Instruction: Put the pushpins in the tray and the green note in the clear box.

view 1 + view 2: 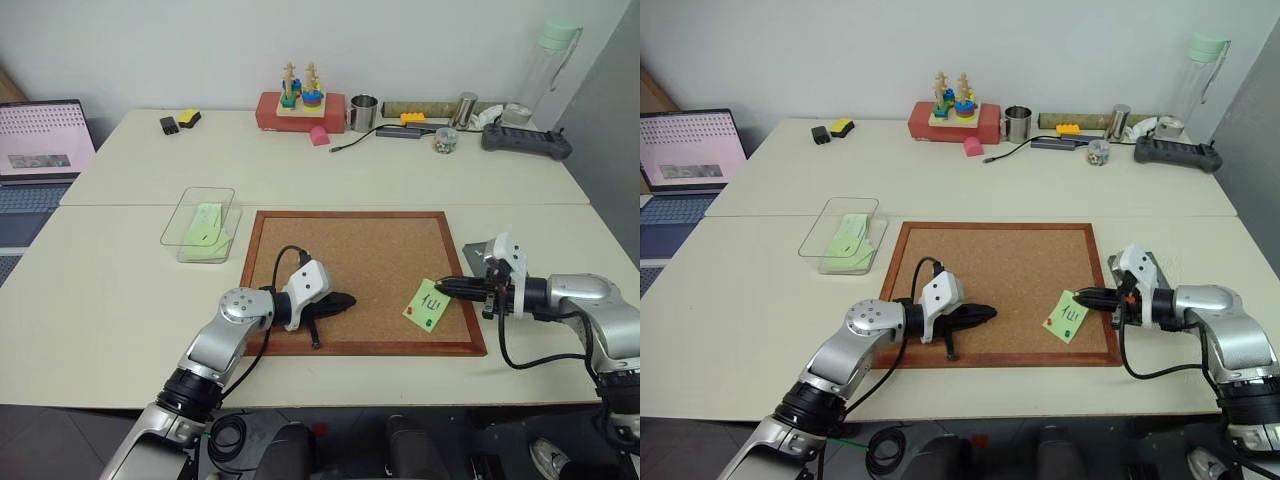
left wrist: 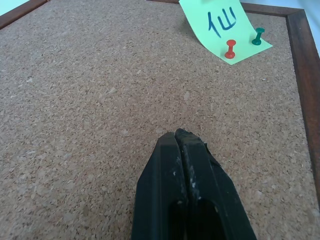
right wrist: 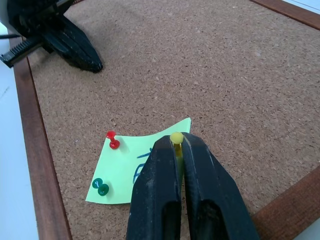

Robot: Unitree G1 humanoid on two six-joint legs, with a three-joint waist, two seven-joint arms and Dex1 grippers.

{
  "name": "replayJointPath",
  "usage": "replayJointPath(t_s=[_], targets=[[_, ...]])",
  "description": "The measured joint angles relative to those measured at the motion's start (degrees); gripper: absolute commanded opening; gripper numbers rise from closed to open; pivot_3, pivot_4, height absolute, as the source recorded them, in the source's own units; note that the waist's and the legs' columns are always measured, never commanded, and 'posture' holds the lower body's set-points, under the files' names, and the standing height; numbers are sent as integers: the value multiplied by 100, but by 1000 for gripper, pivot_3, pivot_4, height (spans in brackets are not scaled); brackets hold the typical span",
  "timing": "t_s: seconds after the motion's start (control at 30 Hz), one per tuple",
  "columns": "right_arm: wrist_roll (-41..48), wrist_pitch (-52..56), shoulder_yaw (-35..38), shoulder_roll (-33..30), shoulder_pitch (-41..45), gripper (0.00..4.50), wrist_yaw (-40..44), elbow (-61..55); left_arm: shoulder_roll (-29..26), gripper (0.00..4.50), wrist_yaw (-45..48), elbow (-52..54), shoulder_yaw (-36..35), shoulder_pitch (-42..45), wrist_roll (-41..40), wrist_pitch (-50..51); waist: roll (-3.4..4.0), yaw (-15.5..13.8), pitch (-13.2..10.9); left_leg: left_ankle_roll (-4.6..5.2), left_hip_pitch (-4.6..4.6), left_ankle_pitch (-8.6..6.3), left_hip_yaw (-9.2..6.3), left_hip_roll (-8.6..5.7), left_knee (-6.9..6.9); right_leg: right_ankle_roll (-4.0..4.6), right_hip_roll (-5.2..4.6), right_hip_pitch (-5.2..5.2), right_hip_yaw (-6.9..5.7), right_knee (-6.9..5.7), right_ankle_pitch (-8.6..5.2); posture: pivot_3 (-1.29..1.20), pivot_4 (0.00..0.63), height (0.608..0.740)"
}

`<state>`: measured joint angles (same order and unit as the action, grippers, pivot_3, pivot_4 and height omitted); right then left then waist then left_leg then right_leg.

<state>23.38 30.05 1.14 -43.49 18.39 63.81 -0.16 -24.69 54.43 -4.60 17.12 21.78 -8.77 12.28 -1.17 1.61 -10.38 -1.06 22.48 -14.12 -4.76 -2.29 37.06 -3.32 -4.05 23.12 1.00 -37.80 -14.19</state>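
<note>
The green note (image 1: 428, 304) lies on the cork board near its front right corner, with dark strokes on it. A red pushpin (image 3: 113, 140) and a green pushpin (image 3: 100, 186) stick in the note's near edge. My right gripper (image 3: 176, 144) is shut on a yellow-headed pushpin (image 3: 176, 136) at the note's far corner. The left gripper (image 1: 350, 299) rests shut and empty on the board's front left part, pointing at the note. The grey tray (image 1: 478, 250) sits just right of the board, partly hidden behind my right hand. The clear box (image 1: 190, 200) stands left of the board and holds light-green notes.
The wood-framed cork board (image 1: 350, 250) covers the table's middle. Along the far edge stand a red toy block with coloured rings (image 1: 300, 105), a metal cup (image 1: 363, 112), a cable, a jar and a tall bottle (image 1: 548, 65). A laptop (image 1: 40, 140) sits far left.
</note>
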Motion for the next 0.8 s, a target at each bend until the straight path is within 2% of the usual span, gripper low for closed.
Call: replayJointPath(t_s=[0.57,0.8], targets=[[444,531,566,-46,-71,18,-422,-171,3,0,0,0,45,-3,19,-19,3,-2,2,0,0,0,1,-1,0,0,0,0,0,0,0,0,150,740],[-240,166,716,-363,191,18,-1124,870,5,0,-2,-4,44,-9,30,-38,7,-2,5,0,0,0,15,-1,-1,0,0,0,0,0,0,0,150,740]])
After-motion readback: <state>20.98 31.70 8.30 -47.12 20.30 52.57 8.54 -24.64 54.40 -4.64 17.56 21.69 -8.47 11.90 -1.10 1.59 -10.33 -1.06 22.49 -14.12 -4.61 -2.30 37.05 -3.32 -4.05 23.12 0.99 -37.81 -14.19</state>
